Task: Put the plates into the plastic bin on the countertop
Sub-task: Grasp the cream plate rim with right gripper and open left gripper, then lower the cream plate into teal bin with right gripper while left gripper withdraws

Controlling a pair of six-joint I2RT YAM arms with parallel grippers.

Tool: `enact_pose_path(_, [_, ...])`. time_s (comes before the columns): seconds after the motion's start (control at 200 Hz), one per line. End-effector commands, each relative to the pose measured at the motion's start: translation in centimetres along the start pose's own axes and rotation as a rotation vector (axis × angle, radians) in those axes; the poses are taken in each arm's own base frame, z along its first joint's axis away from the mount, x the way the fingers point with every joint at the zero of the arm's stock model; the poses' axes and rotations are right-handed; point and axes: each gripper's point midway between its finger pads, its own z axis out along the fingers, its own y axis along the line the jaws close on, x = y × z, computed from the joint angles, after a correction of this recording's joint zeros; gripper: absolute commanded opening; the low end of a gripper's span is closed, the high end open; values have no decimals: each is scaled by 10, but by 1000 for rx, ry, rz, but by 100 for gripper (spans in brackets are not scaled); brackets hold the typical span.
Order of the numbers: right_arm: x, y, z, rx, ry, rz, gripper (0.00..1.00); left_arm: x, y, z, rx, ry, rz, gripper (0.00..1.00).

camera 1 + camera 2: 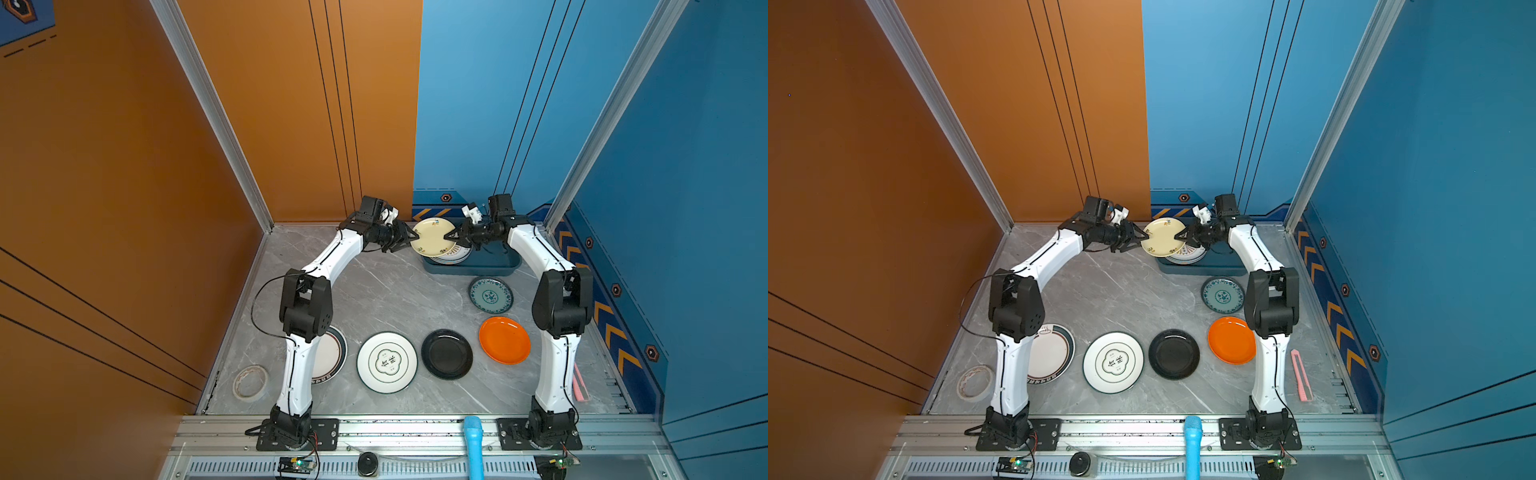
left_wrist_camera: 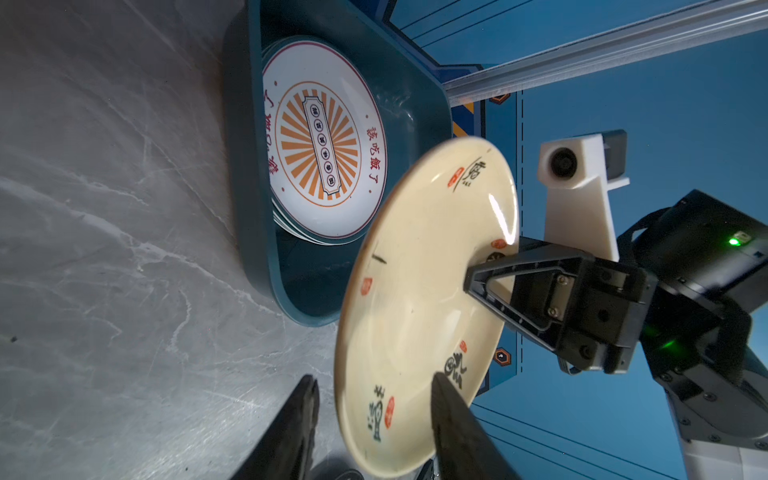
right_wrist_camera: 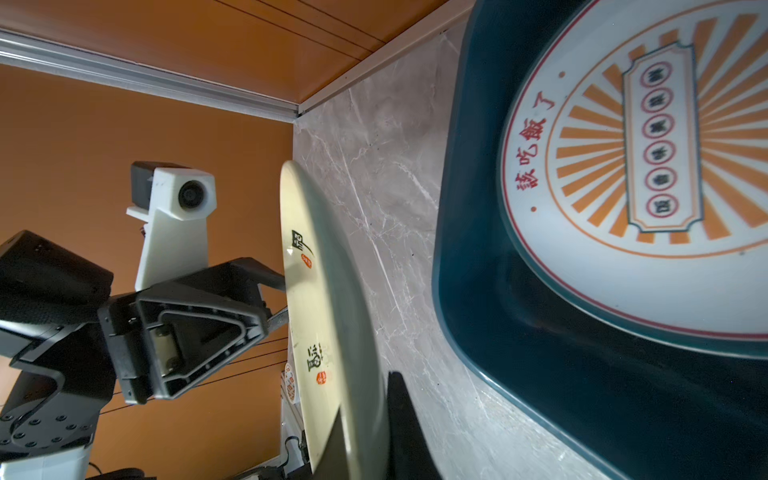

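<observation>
Grey veined surface (image 1: 374,291) boxed in by orange and blue walls. Nearest the robot, lying flat in a row: dark-rimmed plate (image 1: 334,353) half under the left arm, green-emblem plate (image 1: 387,362), black plate (image 1: 446,354), orange plate (image 1: 504,340). Beyond those, teal-patterned plate (image 1: 491,295) just in front of the plastic bin (image 1: 498,268).

Further back, up in the air over the bin's left end: cream plate (image 1: 432,237), tilted, between the two claws. Right claw (image 1: 452,237) pinched tight on one rim. Left claw (image 1: 411,240) spread wide about the opposite rim, fingers (image 2: 457,432) either side and seemingly clear of it. Inside the bin, sunburst plate (image 2: 324,141) on top of a small stack at the left end.

Judged step: hand-off to the right claw, then lowering into the bin. To do it well:
- Draw the left claw straight back along its own line without brushing the rim — real risk of slip or swing with a one-sided pinch on a glossy plate.
- Level the plate and centre it over the stack.
- Lower slowly, and release only once it is resting there.
</observation>
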Motion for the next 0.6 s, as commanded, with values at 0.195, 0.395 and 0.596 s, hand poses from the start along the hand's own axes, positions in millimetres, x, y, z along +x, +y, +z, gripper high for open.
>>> enact_pose_path(0.195, [-35, -59, -65, 232, -168, 106, 0, -3, 17, -6, -86, -6, 18, 98])
enact_pose_path(0.395, [-38, -116, -117, 433, -249, 241, 0, -4, 28, -19, -154, -41, 44, 98])
enact_pose_path(0.596, [-36, -146, -143, 528, -277, 310, 0, 0, 45, -27, -204, -47, 28, 98])
